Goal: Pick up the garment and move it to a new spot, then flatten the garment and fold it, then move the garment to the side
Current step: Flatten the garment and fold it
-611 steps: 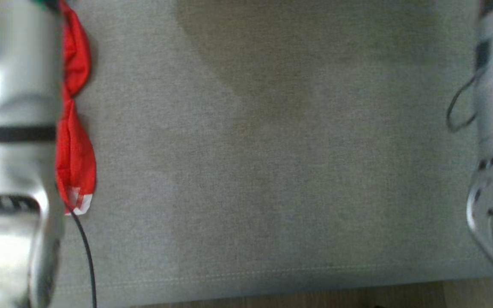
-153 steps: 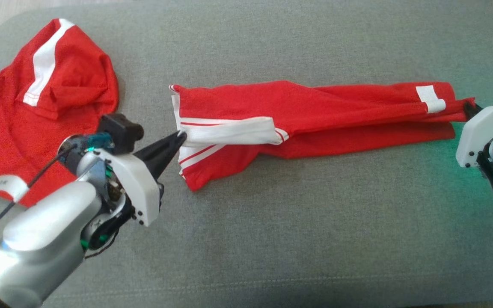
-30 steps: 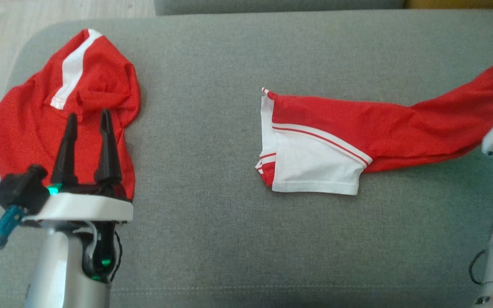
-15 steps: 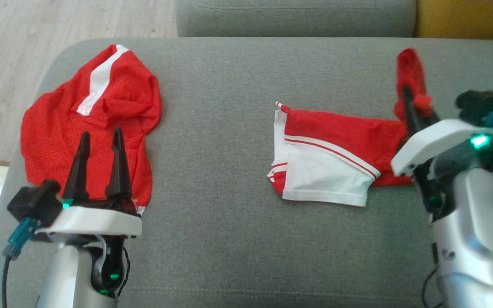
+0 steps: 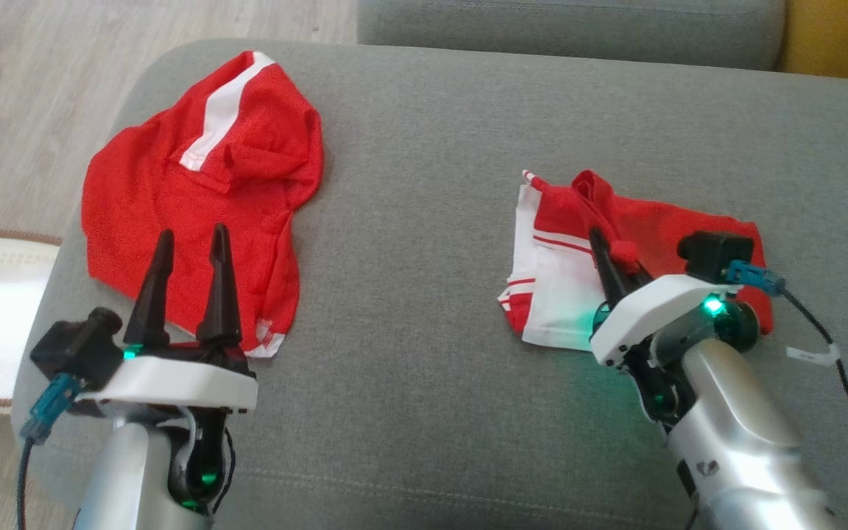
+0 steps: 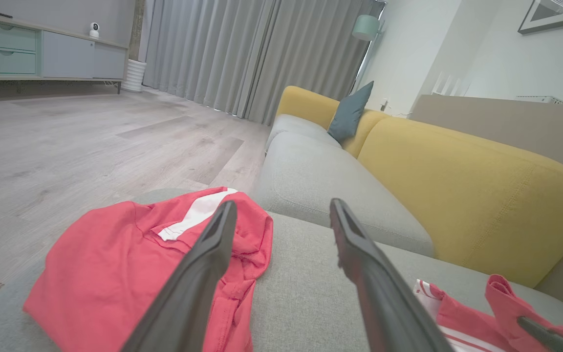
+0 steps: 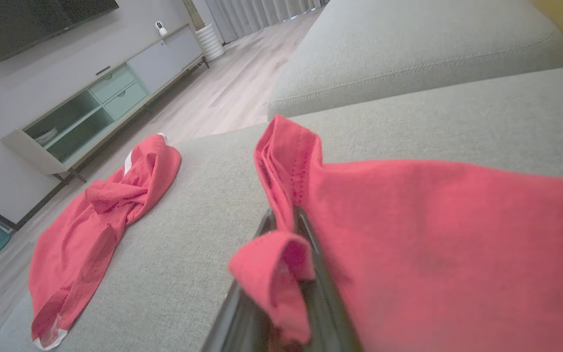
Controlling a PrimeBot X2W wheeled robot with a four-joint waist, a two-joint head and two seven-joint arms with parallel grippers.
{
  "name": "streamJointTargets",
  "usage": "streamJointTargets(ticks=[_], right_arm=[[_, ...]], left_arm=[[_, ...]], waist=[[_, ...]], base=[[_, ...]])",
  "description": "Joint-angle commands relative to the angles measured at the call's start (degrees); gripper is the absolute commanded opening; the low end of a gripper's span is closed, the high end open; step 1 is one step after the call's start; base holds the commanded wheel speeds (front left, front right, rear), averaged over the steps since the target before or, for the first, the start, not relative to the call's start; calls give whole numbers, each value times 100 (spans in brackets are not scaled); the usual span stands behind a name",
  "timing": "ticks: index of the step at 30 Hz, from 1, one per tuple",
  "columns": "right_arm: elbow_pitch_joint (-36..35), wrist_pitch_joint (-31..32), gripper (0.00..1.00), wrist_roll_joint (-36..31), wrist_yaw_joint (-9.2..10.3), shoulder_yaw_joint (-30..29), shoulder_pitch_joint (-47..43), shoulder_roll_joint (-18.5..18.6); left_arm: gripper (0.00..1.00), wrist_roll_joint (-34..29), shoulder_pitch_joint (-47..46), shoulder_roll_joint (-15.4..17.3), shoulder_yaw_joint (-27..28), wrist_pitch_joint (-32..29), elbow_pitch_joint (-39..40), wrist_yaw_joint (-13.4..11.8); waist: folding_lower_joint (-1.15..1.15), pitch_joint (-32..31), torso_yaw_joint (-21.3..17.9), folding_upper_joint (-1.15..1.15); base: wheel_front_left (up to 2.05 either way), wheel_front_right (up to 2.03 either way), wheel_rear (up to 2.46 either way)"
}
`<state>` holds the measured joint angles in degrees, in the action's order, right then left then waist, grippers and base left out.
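The left arm [image 5: 129,478] comes up from the near left, its silver forearm running straight toward the far side, with the white wrist housing [image 5: 174,383] set square across it. The left gripper [image 5: 192,232] points far, its two dark fingers spread wide apart. The right arm [image 5: 733,449] reaches in from the near right, slanting far and left. The right gripper [image 5: 599,239] has its fingers pressed together, pinching a fold of the garment [image 5: 659,221].

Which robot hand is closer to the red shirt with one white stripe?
Left. The left gripper sits open at the near edge of the striped red shirt; the right gripper is across the cushion, shut on the other red garment.
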<state>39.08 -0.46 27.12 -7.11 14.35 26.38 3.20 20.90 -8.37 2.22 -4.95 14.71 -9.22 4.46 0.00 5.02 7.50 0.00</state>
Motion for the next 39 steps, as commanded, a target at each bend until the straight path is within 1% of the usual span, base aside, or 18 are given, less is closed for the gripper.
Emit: streamJointTargets(ticks=[1,8,9,10,13,17,19,21,23,24,27,29,30,32,35,39], right_arm=[[-64,-149,0,78,-37,196,340,-32],[853,-733,0,644,-37,916,687,-32],[995,-769,35,687,-37,1025,738,-32],[1120,-794,100,715,-37,1145,786,-32],[1198,-955,100,945,-37,1541,880,-32],[830,-990,100,1547,-37,2253,839,-32],[695,-1011,100,1738,-37,2540,837,-32],[666,-1084,100,1821,-37,2669,887,-32],[750,-1202,100,1735,-37,2666,990,-32],[860,-1313,100,1501,-37,2573,1109,-32],[1014,-1421,100,960,-37,2172,1238,-32],[1034,-1446,100,399,-37,1681,1300,-32],[923,-1449,100,62,-37,1358,1292,-31],[562,-1451,100,-579,-37,698,1120,20],[-198,-1452,100,-1423,-37,-96,634,74],[-1150,-1453,100,-2211,-37,-818,-158,35]], left_arm=[[100,18,-205,66,133,29,173,-54],[100,55,-239,65,28,29,124,-59],[100,56,-239,65,23,29,117,-59],[100,56,-237,65,20,29,111,-59],[100,53,-229,65,34,29,93,-57],[100,34,-198,65,105,29,71,-67],[100,39,-185,65,119,29,84,-73],[100,58,-169,65,126,29,118,-81],[100,76,-139,65,127,29,163,-89],[100,91,-109,65,124,29,227,-107],[100,121,-73,65,97,29,340,-140],[100,132,-62,65,75,29,421,-167],[100,139,-63,65,60,29,461,-181],[100,137,-81,65,21,29,522,-210],[100,115,-112,65,-37,29,589,-257],[100,31,-90,65,-182,29,599,-285]], waist=[[0,28,56,0],[0,98,250,0],[0,100,266,0],[0,103,280,0],[0,95,293,0],[0,30,201,0],[0,-12,121,0],[0,-57,27,0],[0,-109,-86,0],[0,-151,-203,0],[0,-206,-350,0],[0,-219,-447,0],[0,-223,-489,0],[0,-228,-547,0],[0,-243,-609,0],[0,-276,-656,0]], base=[[0,0,0],[0,0,0],[0,0,0],[0,0,0],[0,0,0],[0,0,0],[0,0,0],[0,0,0],[0,0,0],[0,0,0],[0,0,0],[0,0,0],[0,0,0],[0,0,0],[0,0,0],[0,0,0]])
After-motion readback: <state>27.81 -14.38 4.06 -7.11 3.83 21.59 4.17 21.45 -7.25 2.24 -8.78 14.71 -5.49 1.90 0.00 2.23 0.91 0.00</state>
